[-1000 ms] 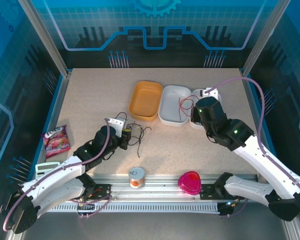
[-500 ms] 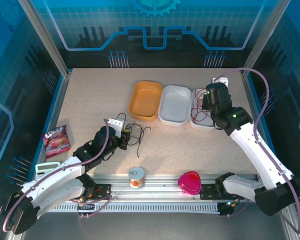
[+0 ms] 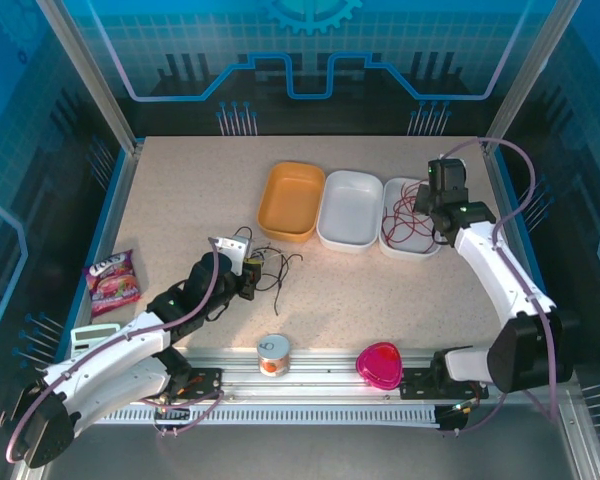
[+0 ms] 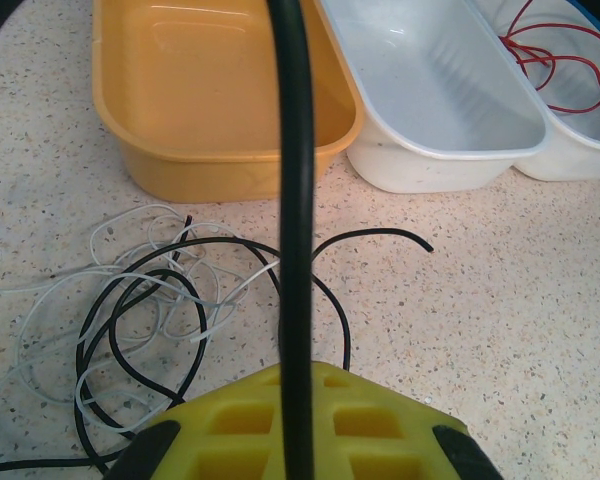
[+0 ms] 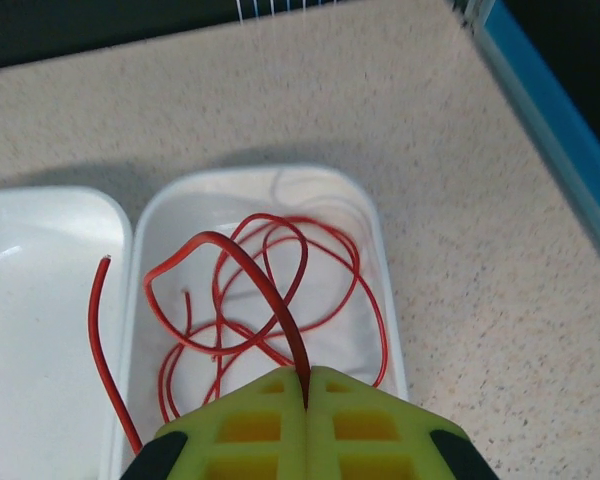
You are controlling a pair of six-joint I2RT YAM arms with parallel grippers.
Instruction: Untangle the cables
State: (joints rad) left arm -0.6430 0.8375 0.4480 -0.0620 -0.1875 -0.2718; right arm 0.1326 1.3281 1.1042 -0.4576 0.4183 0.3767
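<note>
Up close, the left claw (image 4: 296, 380) is clenched on the black cable (image 4: 296, 150), which runs straight up from between its yellow pads. The rest of that cable lies looped on the worktop (image 4: 500, 300), tangled with the pale cable (image 4: 50, 330), just in front of the orange tub (image 4: 220, 150). The right wrist camera catches the right claw (image 5: 307, 385) pinching the red cable (image 5: 272, 300), whose coils lie inside the end white tub (image 5: 385, 280). The overhead camera is too far off to read either grip, but it adds the wider setting. The three tubs stand in a row, a candy bag (image 3: 112, 280) lies at the left edge, and a small can (image 3: 273, 353) and a pink heart-shaped box (image 3: 380, 364) sit along the near edge.
</note>
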